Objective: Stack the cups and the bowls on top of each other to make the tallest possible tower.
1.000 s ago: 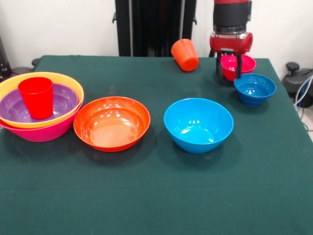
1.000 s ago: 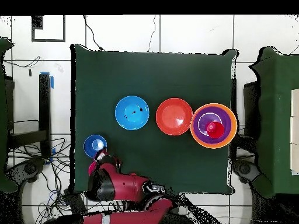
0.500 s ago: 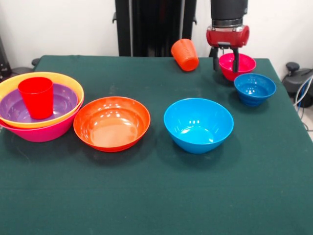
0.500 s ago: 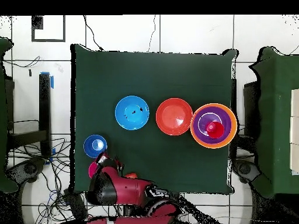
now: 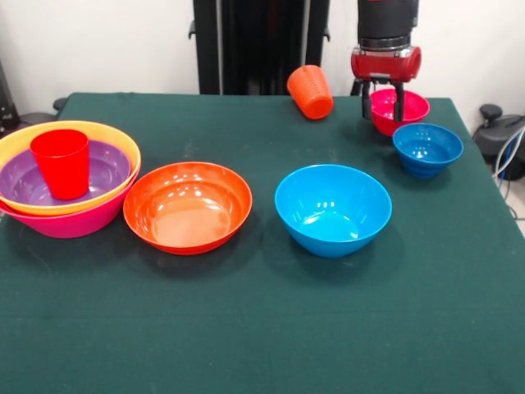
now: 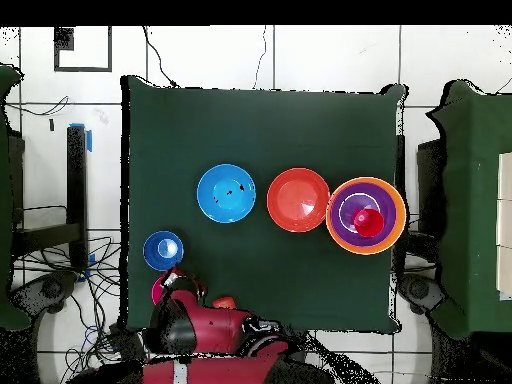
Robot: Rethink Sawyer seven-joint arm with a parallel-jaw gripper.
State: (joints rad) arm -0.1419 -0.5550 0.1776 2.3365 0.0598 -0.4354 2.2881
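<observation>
My gripper (image 5: 383,103) hangs open at the far right over the small magenta bowl (image 5: 406,109), one finger outside its left rim and one inside. The bowl rests on the table. Just in front of it stands the small blue bowl (image 5: 426,148). An orange cup (image 5: 310,92) lies on its side at the far edge. At the left the tower (image 5: 70,215) is a pink bowl holding a yellow-orange bowl, a purple bowl and an upright red cup (image 5: 60,162). A red-orange bowl (image 5: 188,205) and a medium blue bowl (image 5: 332,209) sit mid-table. From overhead the arm (image 6: 205,328) covers the gripper.
The green table cloth (image 5: 262,328) runs wide in front of the bowls. In the overhead view the magenta bowl (image 6: 158,291) and orange cup (image 6: 224,302) peek out beside the arm, near the table's edge. Cables (image 6: 95,290) lie on the floor to the left.
The gripper shifted slightly by the magenta bowl's rim, staying at about the same height. The bowl stayed on the table. Nothing else moved.
</observation>
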